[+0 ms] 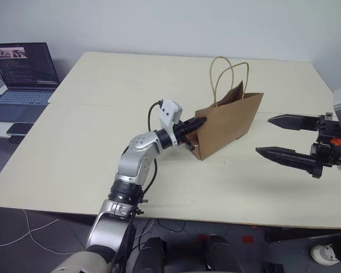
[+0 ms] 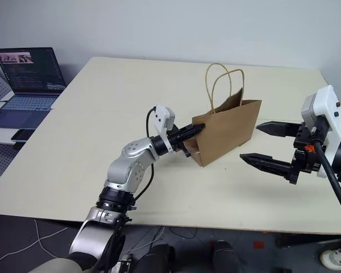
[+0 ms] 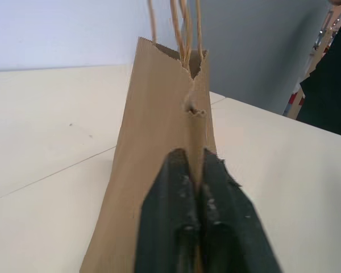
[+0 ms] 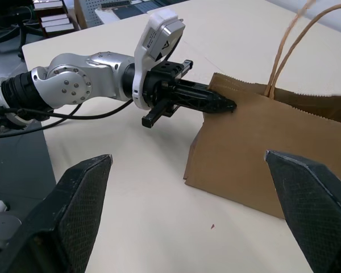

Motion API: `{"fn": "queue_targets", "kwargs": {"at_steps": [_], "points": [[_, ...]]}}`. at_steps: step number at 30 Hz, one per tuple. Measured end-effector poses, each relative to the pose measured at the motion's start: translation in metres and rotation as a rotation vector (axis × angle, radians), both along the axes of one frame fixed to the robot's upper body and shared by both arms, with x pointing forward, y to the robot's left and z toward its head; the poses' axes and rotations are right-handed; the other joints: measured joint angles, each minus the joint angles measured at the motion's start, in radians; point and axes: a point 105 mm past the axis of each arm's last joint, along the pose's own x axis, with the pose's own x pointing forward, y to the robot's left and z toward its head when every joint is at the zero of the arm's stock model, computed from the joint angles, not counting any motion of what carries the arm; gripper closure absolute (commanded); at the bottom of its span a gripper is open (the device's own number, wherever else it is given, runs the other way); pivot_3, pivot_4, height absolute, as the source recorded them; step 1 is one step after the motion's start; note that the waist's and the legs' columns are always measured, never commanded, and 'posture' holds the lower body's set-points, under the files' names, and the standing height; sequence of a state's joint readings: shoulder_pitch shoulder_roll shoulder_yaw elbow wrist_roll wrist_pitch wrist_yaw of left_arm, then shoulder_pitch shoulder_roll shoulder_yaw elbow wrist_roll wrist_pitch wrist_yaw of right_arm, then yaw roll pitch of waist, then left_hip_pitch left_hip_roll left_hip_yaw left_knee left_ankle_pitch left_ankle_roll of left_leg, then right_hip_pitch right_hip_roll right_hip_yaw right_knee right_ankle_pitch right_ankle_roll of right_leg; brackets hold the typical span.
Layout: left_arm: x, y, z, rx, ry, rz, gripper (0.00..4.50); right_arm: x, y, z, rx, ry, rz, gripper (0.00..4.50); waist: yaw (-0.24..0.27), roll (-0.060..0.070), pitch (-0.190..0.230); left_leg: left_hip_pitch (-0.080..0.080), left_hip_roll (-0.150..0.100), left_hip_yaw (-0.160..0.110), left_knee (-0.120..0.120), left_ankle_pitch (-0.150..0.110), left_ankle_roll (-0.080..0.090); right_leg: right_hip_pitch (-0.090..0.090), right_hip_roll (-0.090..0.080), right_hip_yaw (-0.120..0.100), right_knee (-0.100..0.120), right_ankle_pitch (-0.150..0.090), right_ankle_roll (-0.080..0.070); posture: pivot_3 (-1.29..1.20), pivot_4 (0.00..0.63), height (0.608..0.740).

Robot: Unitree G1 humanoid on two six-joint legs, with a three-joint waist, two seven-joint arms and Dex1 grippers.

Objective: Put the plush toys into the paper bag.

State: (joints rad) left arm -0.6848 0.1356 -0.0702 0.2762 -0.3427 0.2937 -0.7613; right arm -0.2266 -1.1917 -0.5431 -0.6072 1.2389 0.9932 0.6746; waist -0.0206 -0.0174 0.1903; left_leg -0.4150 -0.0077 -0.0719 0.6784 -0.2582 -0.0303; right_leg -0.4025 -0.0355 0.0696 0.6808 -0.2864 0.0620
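Left of the cream table (image 1: 74,170) sits a laptop (image 1: 25,71); left gripper (image 1: 202,121) pinches paper bag (image 1: 230,125), right gripper (image 1: 278,136) wide.

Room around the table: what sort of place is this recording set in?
Probably an office or lab workspace. A large plain table stands against a bare wall, an open laptop showing code-like text sits on a side desk, and cables trail on the floor.

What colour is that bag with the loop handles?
Plain brown kraft, no print; the paper bag shows best in the right wrist view.
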Motion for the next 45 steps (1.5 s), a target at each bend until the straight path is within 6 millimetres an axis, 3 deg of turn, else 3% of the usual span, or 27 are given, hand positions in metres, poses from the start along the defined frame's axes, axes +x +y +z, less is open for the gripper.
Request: {"fn": "queue_targets", "kwargs": {"at_steps": [4,8,12,15,23,31,35,43,45], "points": [[0.002,0.002,0.004,0.009,-0.011,-0.034,4.46,0.002,-0.002,-0.003,-0.016,-0.014,-0.024,0.0,0.0,0.0,0.0,0.0,0.0,0.0,0.0,0.0,0.0,0.0,0.0,0.0,0.0,0.0,0.0,0.0,0.15,0.74],[0.002,0.016,0.011,0.028,-0.022,-0.121,4.46,0.003,-0.003,-0.003,-0.004,-0.044,-0.025,0.0,-0.003,0.0,0.0,0.0,0.0,0.001,0.0,0.0,0.0,0.0,0.001,0.0,0.0,0.0,0.0,0.0,0.15,0.74],[0.001,0.032,0.03,0.045,-0.022,-0.26,4.46,-0.005,-0.004,-0.002,0.018,-0.015,-0.002,0.0,-0.004,0.0,0.0,0.0,0.0,0.001,0.0,0.0,0.0,0.0,0.001,-0.001,0.0,0.0,0.0,0.0,0.15,0.74],[-0.003,0.034,0.038,0.065,-0.031,-0.372,4.46,-0.015,-0.004,0.003,0.03,-0.021,0.024,0.0,-0.001,0.0,0.0,-0.001,-0.001,0.001,0.0,0.0,0.0,0.0,0.001,-0.002,0.0,0.0,0.0,0.0,0.15,0.74],[-0.007,0.03,0.014,0.16,0.052,-0.548,4.46,-0.038,-0.001,0.004,0.017,-0.018,0.061,0.0,-0.004,0.0,0.0,-0.001,-0.001,0.001,0.0,0.0,0.0,0.0,0.001,-0.002,0.0,0.0,0.0,0.0,0.15,0.74],[0.007,0.028,0.003,0.26,0.01,-0.494,4.46,-0.039,-0.003,-0.012,-0.035,0.024,0.031,0.0,-0.004,-0.001,0.0,-0.001,-0.001,0.001,0.0,0.0,0.0,0.0,0.001,-0.002,0.0,0.0,0.0,0.0,0.15,0.74],[0.01,0.03,-0.002,0.292,0.023,-0.484,3.57,-0.037,-0.005,-0.012,-0.046,0.02,0.013,0.0,-0.004,-0.001,0.0,-0.001,-0.001,0.001,0.0,0.0,0.0,0.001,0.001,-0.002,0.0,0.0,0.0,0.0,0.15,0.74],[0.01,0.042,-0.006,0.346,0.026,-0.477,1.14,-0.034,-0.003,-0.016,-0.05,0.02,0.025,0.0,-0.006,-0.001,0.0,-0.001,-0.001,0.001,0.0,0.0,0.0,0.0,0.001,-0.002,0.0,0.0,0.0,0.0,0.15,0.74],[0.011,0.048,-0.004,0.372,0.008,-0.458,1.14,-0.03,-0.002,-0.014,-0.056,-0.004,0.025,0.0,-0.009,-0.001,0.0,-0.001,-0.001,0.001,0.0,0.0,0.0,0.0,0.001,-0.002,0.0,0.0,0.0,0.0,0.15,0.74]]}}
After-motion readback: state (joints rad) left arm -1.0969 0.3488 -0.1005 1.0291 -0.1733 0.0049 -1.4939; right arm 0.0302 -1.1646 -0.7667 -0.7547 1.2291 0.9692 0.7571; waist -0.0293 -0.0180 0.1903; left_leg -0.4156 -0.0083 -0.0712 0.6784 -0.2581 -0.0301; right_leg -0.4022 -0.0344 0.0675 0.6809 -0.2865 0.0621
